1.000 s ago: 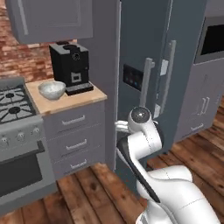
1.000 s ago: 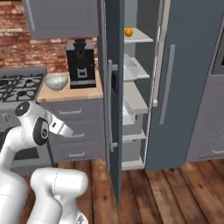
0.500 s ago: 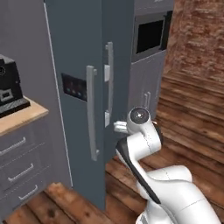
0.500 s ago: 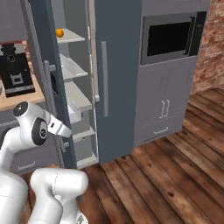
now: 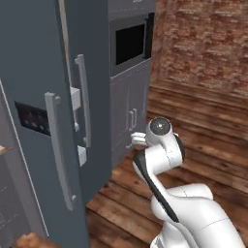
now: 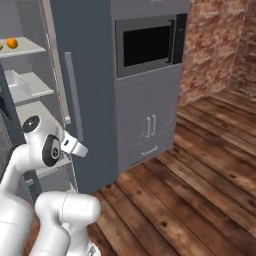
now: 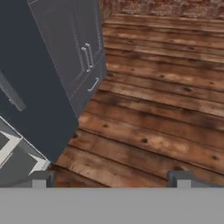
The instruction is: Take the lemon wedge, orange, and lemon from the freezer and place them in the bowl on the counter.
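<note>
Fingers [image 7: 111,178] wide apart w/ nothing held, aimed at floor; orange [image 6: 12,43] sits on upper freezer [image 6: 85,90] shelf well up-left of them — swing hand toward shelves, then reach level.

Even, soft rendered light, faint shadows, slightly blurry, no glare.

We are looking at a wooden plank floor [image 6: 200,165] running toward a red brick wall [image 5: 203,43], with a built-in black microwave [image 6: 147,46] sitting above grey cupboard doors [image 6: 150,120].
</note>
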